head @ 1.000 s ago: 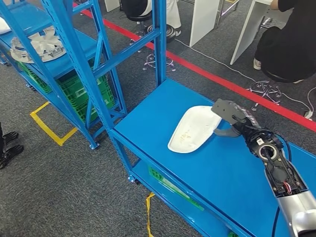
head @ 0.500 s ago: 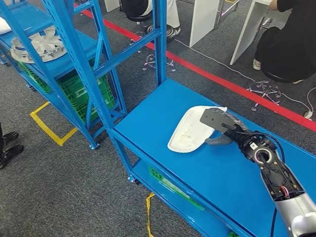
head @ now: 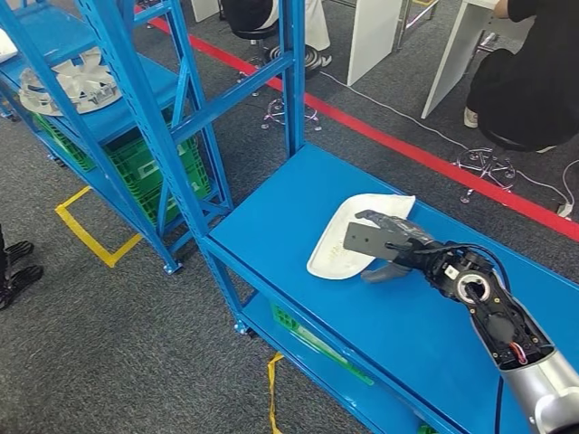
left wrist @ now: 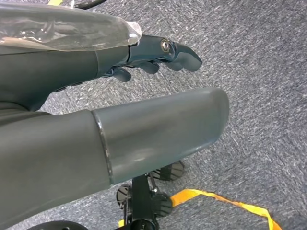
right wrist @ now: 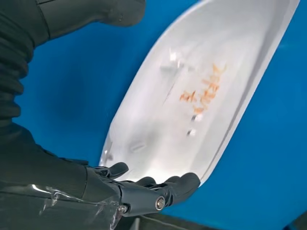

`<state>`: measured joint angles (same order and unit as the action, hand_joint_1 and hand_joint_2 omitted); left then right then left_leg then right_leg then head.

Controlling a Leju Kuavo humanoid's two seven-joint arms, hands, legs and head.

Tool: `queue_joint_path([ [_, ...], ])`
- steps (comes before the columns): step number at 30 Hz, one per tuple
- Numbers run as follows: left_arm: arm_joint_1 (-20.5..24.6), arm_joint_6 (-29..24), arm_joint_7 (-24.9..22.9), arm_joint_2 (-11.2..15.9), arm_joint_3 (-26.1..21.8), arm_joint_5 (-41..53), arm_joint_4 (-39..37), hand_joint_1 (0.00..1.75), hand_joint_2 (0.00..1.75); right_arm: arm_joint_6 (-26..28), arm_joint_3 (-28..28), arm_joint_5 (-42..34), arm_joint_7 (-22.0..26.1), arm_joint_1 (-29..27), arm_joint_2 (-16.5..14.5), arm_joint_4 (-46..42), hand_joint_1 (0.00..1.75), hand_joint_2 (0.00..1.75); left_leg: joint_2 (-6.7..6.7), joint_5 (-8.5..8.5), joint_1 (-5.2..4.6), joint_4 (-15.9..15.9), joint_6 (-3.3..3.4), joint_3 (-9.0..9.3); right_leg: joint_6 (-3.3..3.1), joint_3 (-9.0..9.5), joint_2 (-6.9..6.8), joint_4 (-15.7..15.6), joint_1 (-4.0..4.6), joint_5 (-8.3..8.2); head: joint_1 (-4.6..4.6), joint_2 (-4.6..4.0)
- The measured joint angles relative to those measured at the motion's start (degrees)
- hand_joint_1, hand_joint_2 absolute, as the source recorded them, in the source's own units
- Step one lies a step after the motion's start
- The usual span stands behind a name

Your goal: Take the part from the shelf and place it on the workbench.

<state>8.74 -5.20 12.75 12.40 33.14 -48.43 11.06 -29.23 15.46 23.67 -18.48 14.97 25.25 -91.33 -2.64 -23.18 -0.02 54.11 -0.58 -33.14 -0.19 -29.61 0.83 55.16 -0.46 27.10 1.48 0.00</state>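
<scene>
Over on the left, a blue steel rack (head: 147, 117) with slanted braces carries a white moulded fan-like piece (head: 75, 81) on its flat blue shelf, and a green slotted plastic crate (head: 154, 172) sits on the level beneath. Yellow tape (head: 89, 237) marks a corner on the coarse grey carpet (head: 102, 344) below.

The left robot hand (left wrist: 159, 52) hangs over that same speckled carpet, its smooth grey thumb long and rounded, its darker fingers (left wrist: 181, 53) spread loosely apart with nothing in them.

Moving to the centre, here's the smooth blue metal shelf surface (head: 287, 208) with the part on it: a white, glossy, teardrop-shaped plastic shell (head: 341, 244), shallowly dished, lying flat near the back edge. In the right wrist view its inner face (right wrist: 188, 105) shows faint orange handwriting and small moulded nubs.

Now the right robot hand (head: 383, 242), matte dark grey and blocky, is spread flat over the shell's broad end. The wrist view shows the fingertips (right wrist: 181, 184) lying along the shell's rounded rim with the thumb (right wrist: 119, 9) out over bare blue metal on the other side. Fingers are apart and not closed round the shell; whether they actually touch it, I cannot tell.

Further right, a red floor stripe (head: 437, 163) runs diagonally behind the shelf, and a person in black (head: 533, 72) crouches beside white desk legs (head: 450, 54).
</scene>
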Motion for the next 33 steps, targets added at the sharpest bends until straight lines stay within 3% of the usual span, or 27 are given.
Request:
queue_joint_path([
  [6,0.0,0.3,0.0,0.4,0.2,-0.1,0.0,0.0,0.0,-4.1,1.5,-3.3,-0.4,0.0,3.3,-2.1,0.0,1.75,0.0,0.0,-0.01,0.0,0.0,-0.01,0.0,0.0,0.0,0.0,-0.02,0.0,0.01,0.0],
  [13,0.0,0.3,0.0,0.5,0.2,-0.2,0.0,0.0,0.0,-4.9,1.9,-3.8,-0.6,0.0,4.3,-2.7,0.0,1.75,0.0,0.0,-0.01,0.0,0.01,0.0,0.0,0.0,0.0,0.0,-0.03,0.0,0.01,0.0],
  [17,-0.3,0.4,0.0,0.9,0.2,-0.8,0.0,0.0,0.0,-7.8,2.4,-7.3,-3.8,-0.9,8.7,-5.9,0.0,1.75,0.0,0.0,-0.01,0.0,0.01,0.0,0.0,-0.01,0.0,0.0,-0.03,0.0,0.0,0.0],
  [23,-0.6,0.4,0.0,1.2,0.2,-1.1,0.0,0.0,0.0,-9.0,2.3,-9.0,-5.0,-2.6,12.2,-8.1,0.0,1.75,0.01,-0.03,-0.01,0.0,0.03,0.0,0.0,-0.02,0.01,0.0,-0.03,0.0,-0.04,0.0],
  [33,-0.8,0.4,0.0,1.4,0.2,-1.3,0.0,0.0,0.0,-9.2,1.9,-10.0,-5.1,-3.5,15.7,-9.1,0.0,1.75,0.01,-0.03,-0.01,0.0,0.04,0.0,0.0,0.0,0.01,0.0,-0.02,0.0,-0.02,0.0],
])
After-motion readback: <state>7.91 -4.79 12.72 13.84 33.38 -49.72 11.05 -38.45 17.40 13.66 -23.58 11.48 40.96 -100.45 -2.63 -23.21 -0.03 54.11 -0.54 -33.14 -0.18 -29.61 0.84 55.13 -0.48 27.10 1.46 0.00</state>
